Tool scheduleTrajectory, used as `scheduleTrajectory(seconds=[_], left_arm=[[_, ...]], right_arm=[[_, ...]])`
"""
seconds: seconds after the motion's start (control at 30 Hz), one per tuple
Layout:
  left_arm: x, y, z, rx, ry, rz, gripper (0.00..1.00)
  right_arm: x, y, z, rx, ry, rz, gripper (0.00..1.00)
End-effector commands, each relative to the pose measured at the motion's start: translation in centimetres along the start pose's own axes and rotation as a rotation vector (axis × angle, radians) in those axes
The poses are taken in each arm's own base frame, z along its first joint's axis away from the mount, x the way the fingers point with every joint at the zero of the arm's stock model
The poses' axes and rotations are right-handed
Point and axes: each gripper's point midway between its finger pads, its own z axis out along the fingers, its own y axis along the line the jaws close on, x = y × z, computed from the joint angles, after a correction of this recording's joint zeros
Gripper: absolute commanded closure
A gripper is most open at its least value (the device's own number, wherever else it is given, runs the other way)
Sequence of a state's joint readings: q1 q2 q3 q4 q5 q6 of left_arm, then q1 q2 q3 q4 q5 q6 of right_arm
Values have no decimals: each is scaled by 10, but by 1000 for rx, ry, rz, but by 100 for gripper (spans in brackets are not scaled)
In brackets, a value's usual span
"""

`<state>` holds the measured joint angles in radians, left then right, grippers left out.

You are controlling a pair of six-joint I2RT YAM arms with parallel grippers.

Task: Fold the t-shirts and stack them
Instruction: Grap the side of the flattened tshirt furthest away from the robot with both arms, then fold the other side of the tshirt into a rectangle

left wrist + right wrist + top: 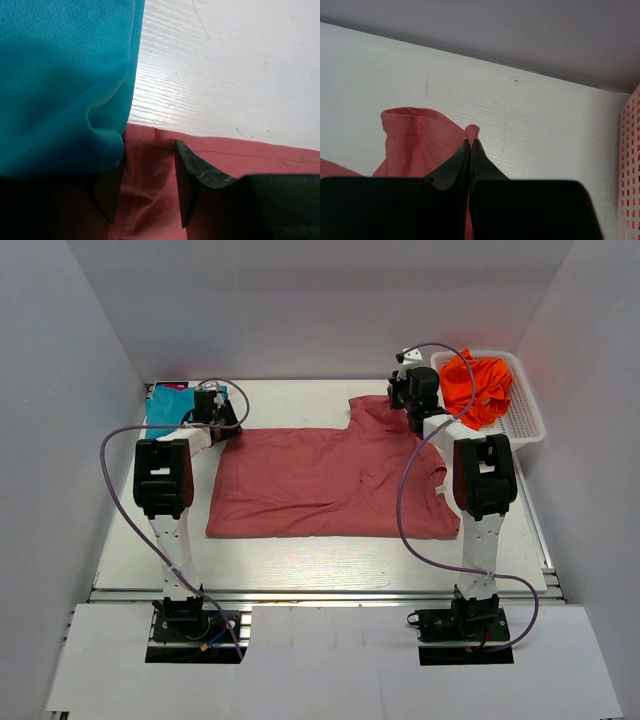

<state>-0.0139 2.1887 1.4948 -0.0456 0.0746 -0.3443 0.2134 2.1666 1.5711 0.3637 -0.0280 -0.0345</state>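
Your red shirt [320, 485] lies spread flat across the middle of the table [300, 562], with one part reaching out toward 1 o'clock. The teal shirt [165, 412] sits folded at the table's 10 o'clock corner, just beside the red shirt's far left corner. The orange shirt [478, 385] is bunched up inside the basket [528, 426] at 2 o'clock.

Your left gripper [147, 182] is down at the red shirt's 10 o'clock corner. Its fingers [186, 186] are spread apart with the red hem lying loose between them, gripping nothing. The teal cloth bulges over the left finger, and it may be touching it, but the fold hides the contact.

Your right gripper [471, 149] is at the red shirt's 1 o'clock part, next to the basket. Its fingers are pressed together on a small pinch of red cloth, and a tip of the fabric pokes out above them. Beside the pinch, at 10 o'clock from it, the red cloth stands up in a raised fold off the table.
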Motion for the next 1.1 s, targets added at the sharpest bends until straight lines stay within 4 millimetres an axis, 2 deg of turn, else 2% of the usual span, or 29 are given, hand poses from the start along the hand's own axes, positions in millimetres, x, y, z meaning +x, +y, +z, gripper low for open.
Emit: scheduleTrajectory(seconds=[0.0,0.07,0.1,0.13,0.27,0.3,0.33,0.43,0.47,0.5,0.6,0.7,0.73,0.77,0.8,0.83,0.93,0.97,1.03,1.07], left_arm=[[13,4,1,-31,41,16,48],[7,1,-3,-23,20,17,54],[13,-1,-3,-28,28,24,62],[13,-1,-3,-28,28,24,65],[6,-1,-6,-57,8,31,82],[-4,-1,-8,-70,-18,31,92],[-4,-5,-9,-74,-14,46,98],[-26,-9,-20,-98,-66,78,100],[-26,-9,-20,-122,-74,94,100],[-37,-15,-25,-123,-103,112,100],[-52,-19,-39,-142,-141,134,100],[-56,-19,-55,-144,-171,142,100],[-57,-19,-59,-142,-180,151,100],[-50,-26,-61,-109,-178,158,100],[-50,-28,-65,-94,-188,158,100],[-58,-31,-75,-85,-215,156,100],[-51,-30,-85,-73,-223,156,100],[-48,-30,-91,-69,-233,146,100],[-44,-30,-97,-55,-239,147,100],[-33,-30,-98,-35,-219,150,100]], right_arm=[[-19,-7,3,24,-50,-11,100],[-19,-8,3,27,-50,-10,100],[-16,-8,4,27,-44,-5,100],[-17,-8,3,27,-45,-3,100],[-19,-8,6,25,-50,-2,100],[-18,-10,6,29,-47,2,100],[-16,-8,6,27,-44,0,100],[-17,-8,6,26,-45,3,100],[-17,-6,6,22,-44,4,100],[-19,-6,5,22,-48,2,100],[-24,-7,0,27,-58,3,100],[-32,-8,-9,32,-94,5,100],[-32,-9,-11,34,-96,7,100],[-44,-6,-17,32,-117,3,100],[-33,-12,-21,60,-97,8,100],[-35,-12,-24,60,-107,4,100],[-34,-10,-38,59,-108,-6,100],[-35,-9,-49,67,-113,-3,100],[-33,-12,-59,85,-114,2,100],[-34,-11,-75,95,-129,1,100]])
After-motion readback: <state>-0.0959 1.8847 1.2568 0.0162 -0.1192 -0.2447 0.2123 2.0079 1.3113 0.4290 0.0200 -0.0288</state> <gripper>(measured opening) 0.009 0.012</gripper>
